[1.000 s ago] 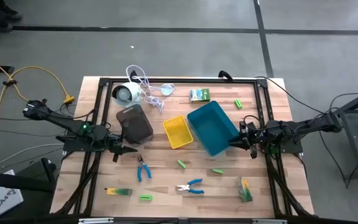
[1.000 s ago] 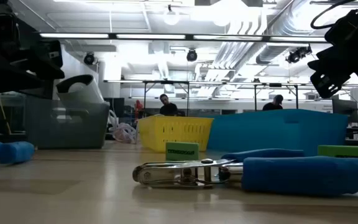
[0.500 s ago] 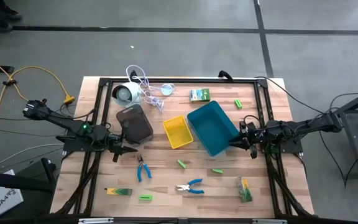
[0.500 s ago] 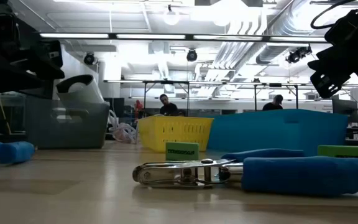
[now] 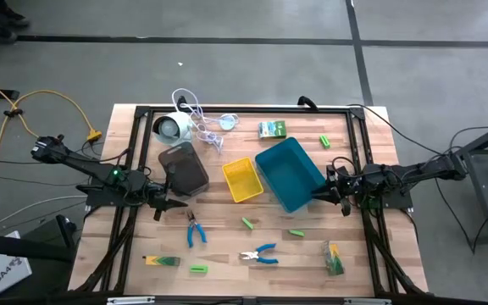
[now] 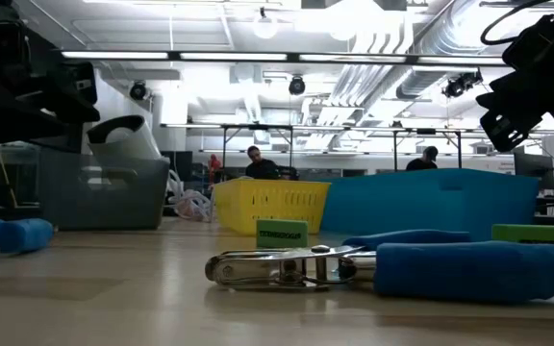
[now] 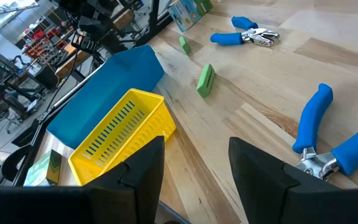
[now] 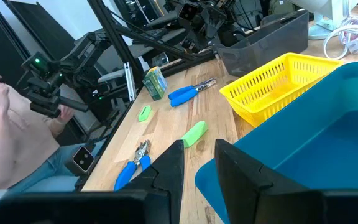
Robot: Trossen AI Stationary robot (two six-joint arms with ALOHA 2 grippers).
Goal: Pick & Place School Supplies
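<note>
Blue-handled pliers just beside left gripper, jaws wide, empty, right gripper jaws narrow, empty

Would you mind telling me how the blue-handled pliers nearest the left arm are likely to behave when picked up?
The pliers look like metal jaws with rubbery blue grips, so probably stiff and fairly heavy for their size. Their handles lie splayed, so they may pivot or swing shut if pinched by one handle. They lie flat on the table, so rolling seems unlikely.

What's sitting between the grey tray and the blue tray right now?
The yellow tray sits between the grey tray and the blue tray; the high view shows this best.
</note>
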